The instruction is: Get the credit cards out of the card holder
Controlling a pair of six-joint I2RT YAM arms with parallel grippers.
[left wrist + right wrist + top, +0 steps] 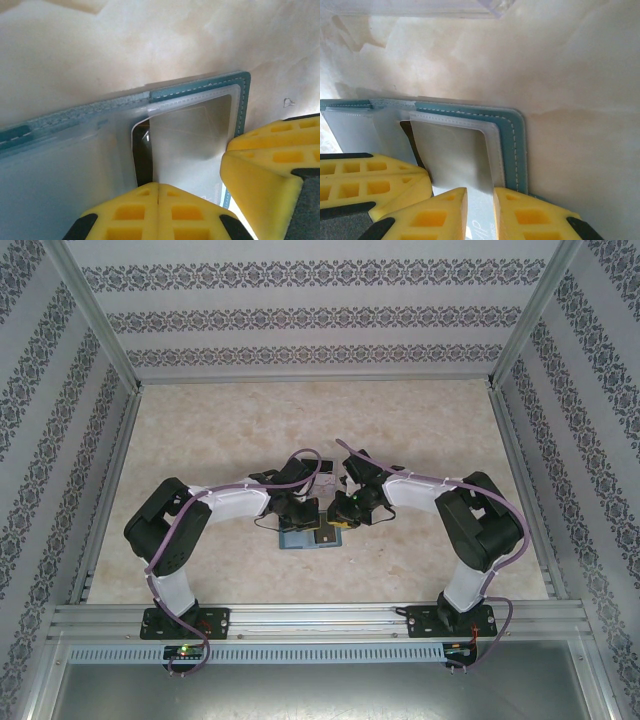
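Both arms reach in to the middle of the counter [200,430] and meet over the card holder [308,537]. It lies open like a book, inner pockets up, flat on the counter.

Left tool [158,200]: clenched, fingers pressed together, nothing between them. It sits on the clear pocket face of the holder. My reading is that it drags the card along the slot toward the fold.

Right tool [480,197]: fingers a little apart, tips set down at the near edge of the card [452,155]. Nothing I can see is pinched between them. It stands just beside the left tool, nearly touching, on the side of the holder with the teal stitched border.

Cards: a dark one sits inside the clear pocket, looking pale through the plastic. Its bare end [415,147] peeks out as a narrow dark strip, toward the holder's fold. It is partly out of its slot, not free yet.

A clear tray [410,9] stands beyond the holder, apart from it.

Judgement: early in the job. The pocket plastic looks snug, so the card likely needs a further drag along the slot before any pinch. The risk is that the holder lifts or folds if the hold-down slips.
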